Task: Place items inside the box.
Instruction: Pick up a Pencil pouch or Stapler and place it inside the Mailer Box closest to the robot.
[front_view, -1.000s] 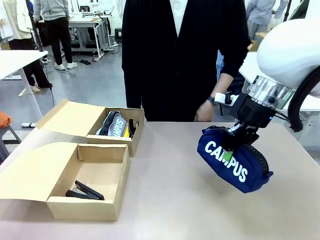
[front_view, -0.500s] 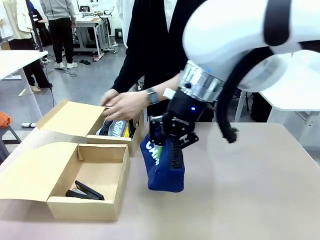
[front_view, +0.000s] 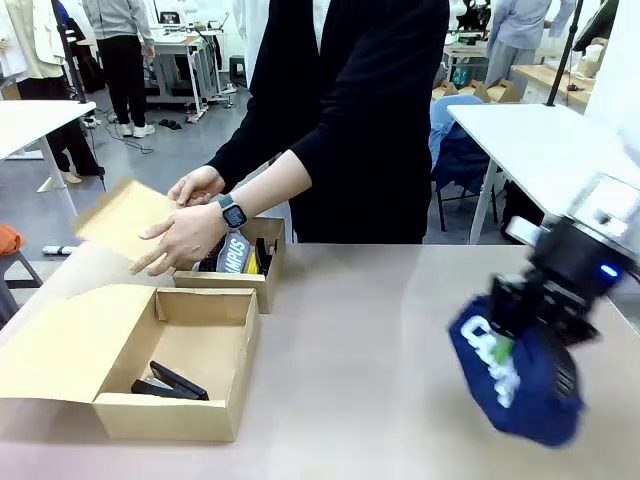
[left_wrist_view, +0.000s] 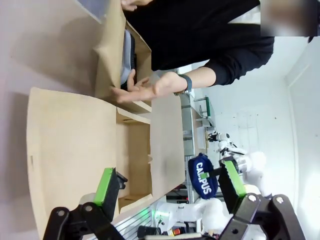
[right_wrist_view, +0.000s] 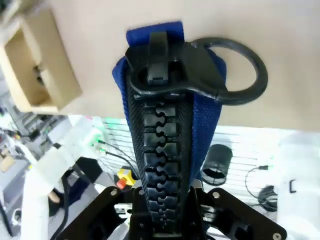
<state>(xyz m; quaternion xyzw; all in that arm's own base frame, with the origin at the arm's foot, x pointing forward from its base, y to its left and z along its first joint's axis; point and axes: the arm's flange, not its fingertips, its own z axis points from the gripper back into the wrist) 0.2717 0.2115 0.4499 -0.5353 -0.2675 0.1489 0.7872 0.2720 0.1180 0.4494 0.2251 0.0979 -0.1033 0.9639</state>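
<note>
Packing task, partly done. The right gripper (front_view: 515, 330) is clamped on the navy pencil case (front_view: 520, 385), lettered "CAMPUS", and holds it above the right side of the table (front_view: 370, 330), well apart from both boxes. In the right wrist view its fingers pinch the case along the black zip (right_wrist_view: 162, 150), with the ring pull (right_wrist_view: 235, 70) at the far end. The left gripper (left_wrist_view: 169, 182) has its jaws spread wide with nothing between them.

Done so far, judging by how things lie: the stapler (front_view: 168, 381) rests on the floor of the near box (front_view: 170, 415). The far box (front_view: 225, 282) holds the grey pencil case (front_view: 232, 254), lying lengthwise, with a yellow knife (front_view: 252, 263) just beside it. A dark thing next to these is too small to identify.

Left to do: the navy case is not yet in a box. The near box, with only the stapler in it, seems to offer the most room.

Surroundings and obstructions: the person at the far side has one hand (front_view: 185, 238) over the far box and the other hand (front_view: 197, 184) by its raised flap (front_view: 120, 215). These hands appear to block access to the far box. The near box's own flap (front_view: 60, 345) lies open to the left, clear of the approach. Other tables and people stand in the background.
</note>
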